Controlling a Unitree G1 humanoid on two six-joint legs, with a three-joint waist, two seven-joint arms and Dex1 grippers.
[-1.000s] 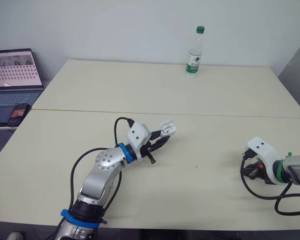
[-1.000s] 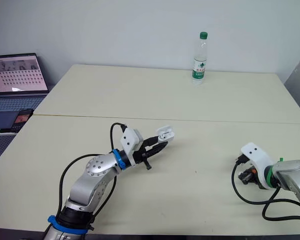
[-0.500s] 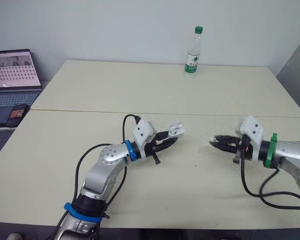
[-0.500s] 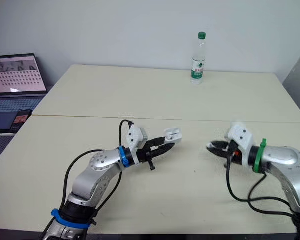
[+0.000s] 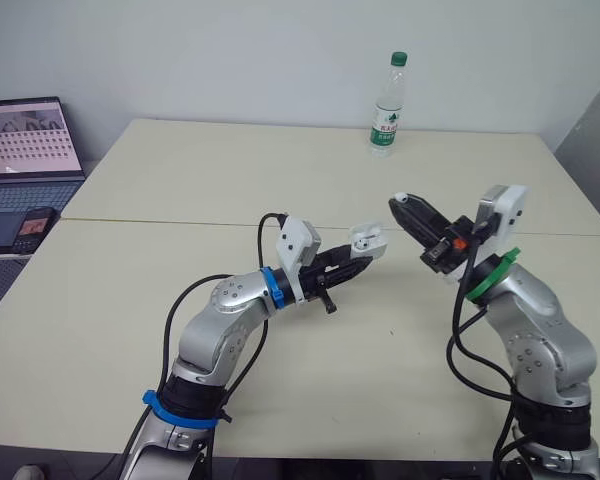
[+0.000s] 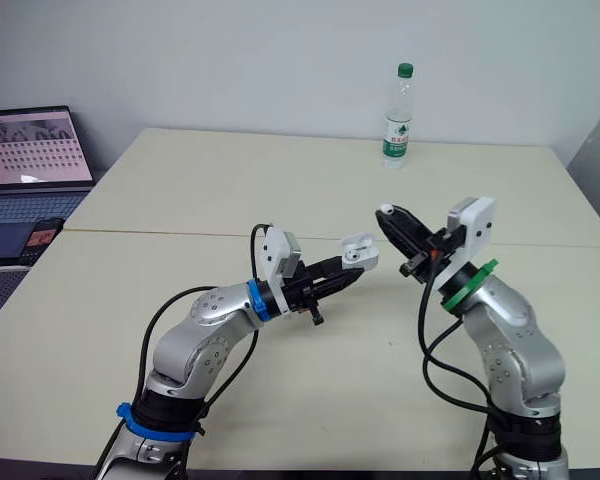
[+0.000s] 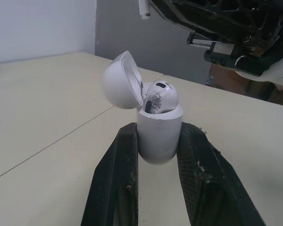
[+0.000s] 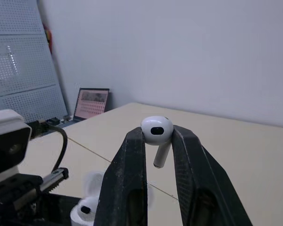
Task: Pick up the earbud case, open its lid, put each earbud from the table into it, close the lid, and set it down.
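My left gripper [image 7: 156, 141] is shut on the white earbud case [image 7: 158, 132], held above the table's middle [image 5: 365, 243]. Its lid [image 7: 121, 80] is swung open, and one earbud [image 7: 160, 96] sits inside. My right gripper [image 8: 156, 135] is raised just right of the case and is shut on the second white earbud [image 8: 156, 132], stem pointing down. In the eye views that earbud [image 5: 401, 198] shows as a white speck at the black fingertips, a little above and to the right of the open case. The case [image 8: 87, 209] also appears low in the right wrist view.
A water bottle [image 5: 386, 105] stands at the table's far edge. A laptop [image 5: 27, 150] and a phone [image 5: 35, 228] lie on a side surface to the far left. A seam [image 5: 180, 223] runs across the beige table.
My right arm swung up from the table's right side toward the middle, carrying the earbud up near the case. My left gripper moved the open case slightly right and higher.
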